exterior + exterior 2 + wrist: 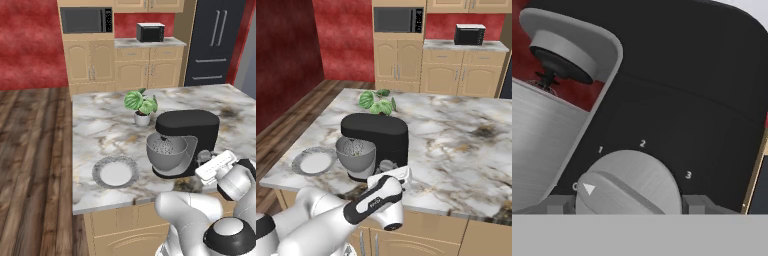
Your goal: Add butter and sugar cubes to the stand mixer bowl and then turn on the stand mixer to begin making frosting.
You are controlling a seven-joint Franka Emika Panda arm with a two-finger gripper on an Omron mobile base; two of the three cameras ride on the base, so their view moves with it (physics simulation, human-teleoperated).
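Observation:
The glossy black stand mixer (187, 125) (376, 131) stands near the island's front edge. Its grey metal stand mixer bowl (167, 155) (356, 156) sits under the head, with the whisk inside. My gripper (204, 161) (387, 170) (628, 204) is pressed up to the mixer's side. In the hand view the grey side knob (629, 182) sits between my two fingertips (559, 204), which touch its left and right edges. The knob's white arrow points at the 0 mark. The butter and the sugar cubes are hidden or out of view.
A white plate with a grey scalloped rim (97, 172) (298, 160) lies bare, left of the mixer. A potted plant (141, 102) (376, 102) stands behind the mixer. The marble island counter (95, 130) ends just in front of the mixer.

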